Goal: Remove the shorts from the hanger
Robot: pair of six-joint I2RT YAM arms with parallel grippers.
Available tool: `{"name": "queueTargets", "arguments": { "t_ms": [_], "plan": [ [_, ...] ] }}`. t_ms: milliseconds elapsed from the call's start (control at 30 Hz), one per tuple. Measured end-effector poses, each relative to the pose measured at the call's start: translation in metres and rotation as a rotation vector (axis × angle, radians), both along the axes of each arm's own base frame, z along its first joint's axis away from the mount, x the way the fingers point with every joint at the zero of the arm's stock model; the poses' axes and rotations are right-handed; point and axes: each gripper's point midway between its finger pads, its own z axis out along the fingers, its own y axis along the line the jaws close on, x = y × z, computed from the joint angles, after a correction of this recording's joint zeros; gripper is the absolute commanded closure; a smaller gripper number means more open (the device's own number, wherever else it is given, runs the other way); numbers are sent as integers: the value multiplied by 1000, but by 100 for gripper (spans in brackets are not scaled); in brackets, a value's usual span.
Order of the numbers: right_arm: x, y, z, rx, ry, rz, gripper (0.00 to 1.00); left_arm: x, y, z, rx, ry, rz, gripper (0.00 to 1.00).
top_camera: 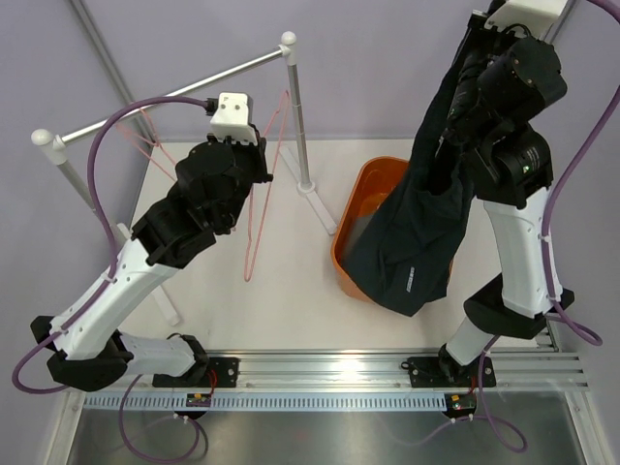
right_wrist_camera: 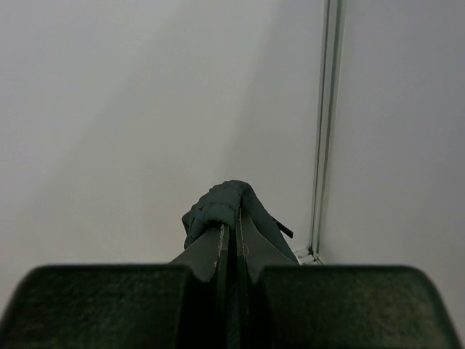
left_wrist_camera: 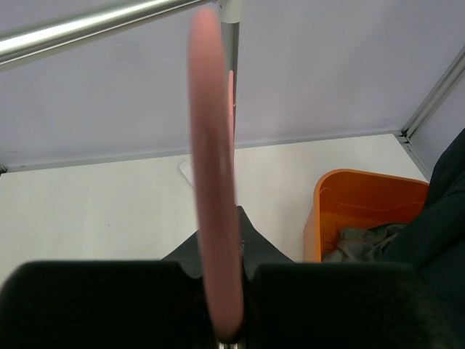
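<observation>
Navy-black cloth hangs straight down from the right end effector (right_wrist_camera: pixel 234 233), which is clamped shut on a bunched edge of the dark shorts (top_camera: pixel 407 232) high above the right side of the desk (top_camera: pixel 281 310). Their long axis runs vertically. The hem with its pale mark (top_camera: pixel 408 279) drapes past the near rim of the orange bin (top_camera: pixel 363 189), where the grey shorts (left_wrist_camera: pixel 363 240) lie. A drop would go straight down and slightly back, which suits the right arm. The left end effector (left_wrist_camera: pixel 220 262) is closed on the pink hanger (left_wrist_camera: pixel 211 182) below the rail (top_camera: pixel 174 92).
</observation>
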Motion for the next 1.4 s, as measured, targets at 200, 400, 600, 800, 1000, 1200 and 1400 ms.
{"name": "queueTargets", "arguments": {
  "t_ms": [200, 400, 600, 800, 1000, 1200, 1400],
  "plan": [
    [9, 10, -10, 2, 25, 32, 100, -1, 1, 3, -7, -6, 0, 100],
    [15, 28, -49, 22, 127, 131, 100, 0, 0, -2, -4, -4, 0, 100],
    [-10, 37, -152, 71, 319, 259, 100, 0, 0, -3, -10, 0, 1, 100],
    [-25, 40, -246, 134, 473, 279, 100, -4, 4, -3, -25, 4, 1, 100],
    [2, 57, -343, 152, 681, 236, 97, -7, 7, -7, -19, 22, 4, 100],
    [7, 54, -429, 234, 885, 238, 91, -10, 13, -16, -4, 77, 31, 100],
    [-7, 70, -472, 295, 976, 310, 53, -13, 24, -32, 5, 141, 92, 100]
  ]
}}
